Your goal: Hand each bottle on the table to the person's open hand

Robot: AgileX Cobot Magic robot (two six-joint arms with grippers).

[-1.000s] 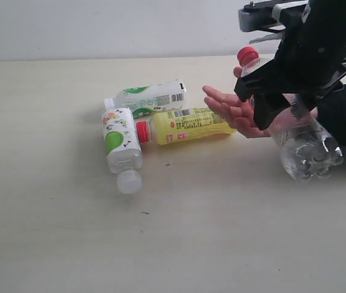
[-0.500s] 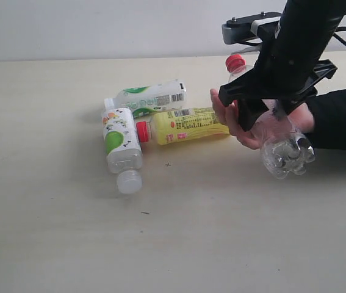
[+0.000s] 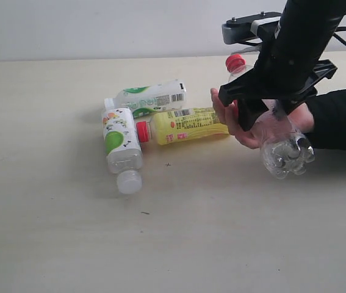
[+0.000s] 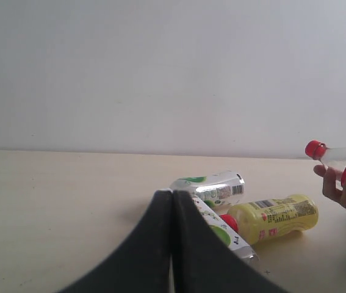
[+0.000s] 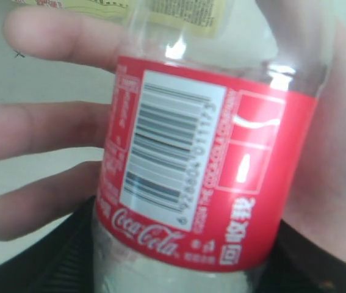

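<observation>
— Where do we find the clear bottle?
— Right of centre in the exterior view. The clear bottle (image 3: pixel 285 152) lies tilted across the person's open hand (image 3: pixel 230 119), with its red cap toward the upper edge and its base toward the lower right. Our right fingers (image 3: pixel 250 110) grip it on either side, at its red label.
— And our left fingers?
— Our left fingers (image 4: pixel 160 244) are pressed together with nothing between them.
— The other bottles?
— We see three lying on the bench (image 3: pixel 50 232), left of the hand. The yellow bottle (image 3: pixel 191 124) is nearest the hand. One white-and-green bottle (image 3: pixel 151 96) lies just above it. The second white-and-green bottle (image 3: pixel 121 143) lies against the yellow one's red cap.
</observation>
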